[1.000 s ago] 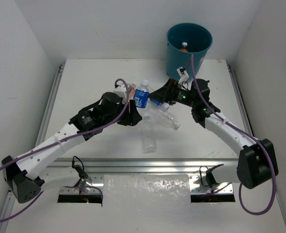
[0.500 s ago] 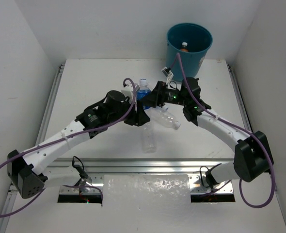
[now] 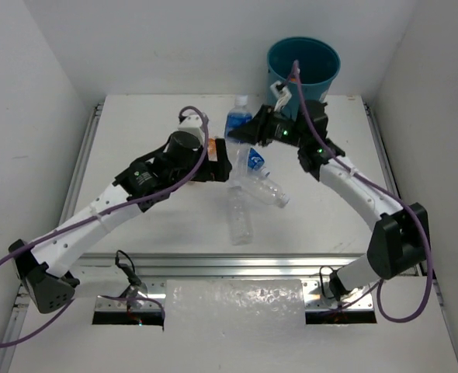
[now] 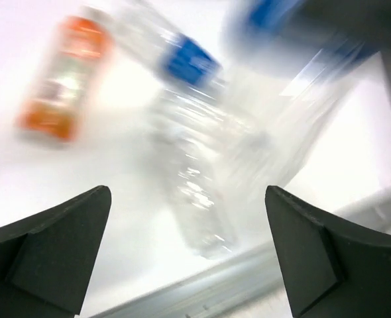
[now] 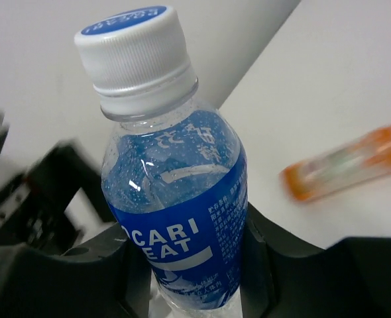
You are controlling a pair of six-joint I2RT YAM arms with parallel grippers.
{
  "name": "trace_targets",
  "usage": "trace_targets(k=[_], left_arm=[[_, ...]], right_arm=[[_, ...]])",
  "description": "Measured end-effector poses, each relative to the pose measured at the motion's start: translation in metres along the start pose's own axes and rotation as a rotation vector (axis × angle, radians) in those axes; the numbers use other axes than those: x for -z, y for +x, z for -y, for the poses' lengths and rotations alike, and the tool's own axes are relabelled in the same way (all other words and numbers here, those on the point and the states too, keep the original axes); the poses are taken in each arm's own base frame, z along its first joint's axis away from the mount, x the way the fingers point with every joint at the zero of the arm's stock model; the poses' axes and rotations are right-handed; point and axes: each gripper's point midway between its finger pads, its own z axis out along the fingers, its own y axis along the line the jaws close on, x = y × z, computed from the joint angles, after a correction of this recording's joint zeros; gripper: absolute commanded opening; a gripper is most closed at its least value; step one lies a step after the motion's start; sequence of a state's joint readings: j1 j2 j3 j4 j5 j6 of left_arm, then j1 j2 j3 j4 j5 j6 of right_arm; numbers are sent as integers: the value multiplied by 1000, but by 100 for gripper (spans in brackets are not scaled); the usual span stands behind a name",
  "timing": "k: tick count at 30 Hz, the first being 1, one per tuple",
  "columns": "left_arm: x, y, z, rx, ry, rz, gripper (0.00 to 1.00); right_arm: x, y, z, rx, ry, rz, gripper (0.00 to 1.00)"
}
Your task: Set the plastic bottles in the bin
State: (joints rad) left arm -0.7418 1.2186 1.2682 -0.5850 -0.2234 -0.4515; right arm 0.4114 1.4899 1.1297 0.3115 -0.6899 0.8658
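Note:
My right gripper [image 3: 243, 130] is shut on a clear plastic bottle with a blue label and white cap [image 3: 237, 118] [image 5: 175, 192], held upright above the table, just left of the teal bin [image 3: 303, 74]. My left gripper [image 3: 223, 162] [image 4: 187, 202] stands open and empty, just below and left of that bottle. An orange bottle [image 3: 213, 144] [image 4: 66, 76] [image 5: 348, 162] lies beside it. A second blue-labelled bottle [image 3: 252, 160] [image 4: 190, 59] and two plain clear bottles [image 3: 269, 192] [image 3: 239, 219] lie on the table under both arms.
The bin stands at the back right against the rear wall. White walls enclose the table on three sides. A metal rail [image 3: 229, 264] runs along the near edge, and purple cables trail over both arms.
The right gripper shut on the upright blue-labelled bottle and lifted it toward the bin. The left gripper opened, let that bottle go and rose a little toward the rear wall.

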Motion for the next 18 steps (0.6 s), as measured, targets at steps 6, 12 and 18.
trace_targets(k=[6, 12, 18], left_arm=[[15, -18, -75, 32, -292, 79, 100], [11, 9, -114, 16, -390, 26, 99], [3, 12, -120, -27, -401, 3, 100]], right_arm=[[25, -175, 61, 200, 333, 344, 0], [48, -303, 106, 405, 559, 599, 6], [48, -329, 188, 548, 768, 651, 99]])
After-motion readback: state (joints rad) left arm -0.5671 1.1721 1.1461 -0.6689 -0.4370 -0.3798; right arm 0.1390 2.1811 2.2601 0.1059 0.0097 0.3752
